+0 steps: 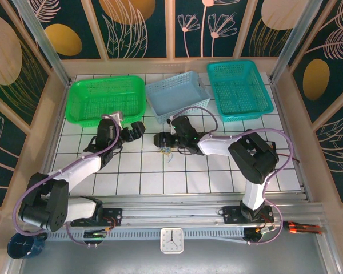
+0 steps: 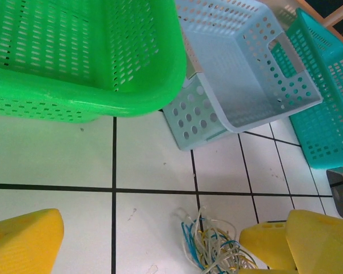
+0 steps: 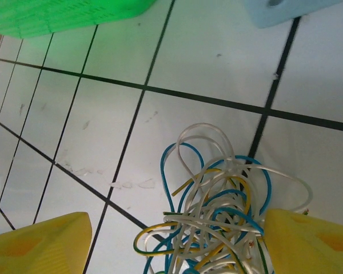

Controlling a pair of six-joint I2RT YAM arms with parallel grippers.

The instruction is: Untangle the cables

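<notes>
straddling tangled thin blue, yellow and white cables on the white tiled tabletop with the released right pincer, knot crowding its 3 o'clock finger, loops reaching toward 12, released left pincer farther off at 10 o'clock.

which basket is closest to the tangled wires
The pale blue plastic basket in the middle; the green basket and the teal basket flank it, farther from the tangled wires.

A: The green basket?
B: Glossy perforated plastic; the pale blue basket is the same, only duller.
A: The tiles?
B: Smooth, faintly shiny, scuffed. The cables have sleek plastic coating; the yellow fingers look matt, finely grained
</notes>
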